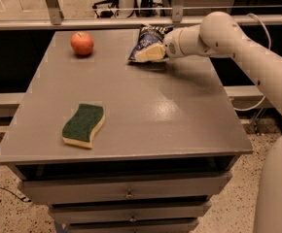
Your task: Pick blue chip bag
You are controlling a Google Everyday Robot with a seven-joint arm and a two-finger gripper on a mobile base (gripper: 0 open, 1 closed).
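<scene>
We're looking at the grey table (170, 115), and the action is all at the far edge. The bag (145, 39), dark blue and crinkled with pale markings, sits right of the middle of that far edge, tipped up with its top leaning toward the back. The gripper (153, 53) is right on it, pressed against the bag's lower front, with a dark shadow on the tabletop just beneath. Has it clamped down or is it only touching? We cannot tell from this angle, as the pale tip of the gripper covers the contact. The white arm (228, 33) reaches in from the right side, crossing above the far right corner, with its rounded wrist just beside the bag. Over toward the far left corner we see the apple (82, 43), red and upright, well apart from the bag. Near the front left corner lies the sponge (83, 124), green face up over a yellow layer, flat on the surface. Below the front edge we can make out drawers (129, 194) stacked under the top.
</scene>
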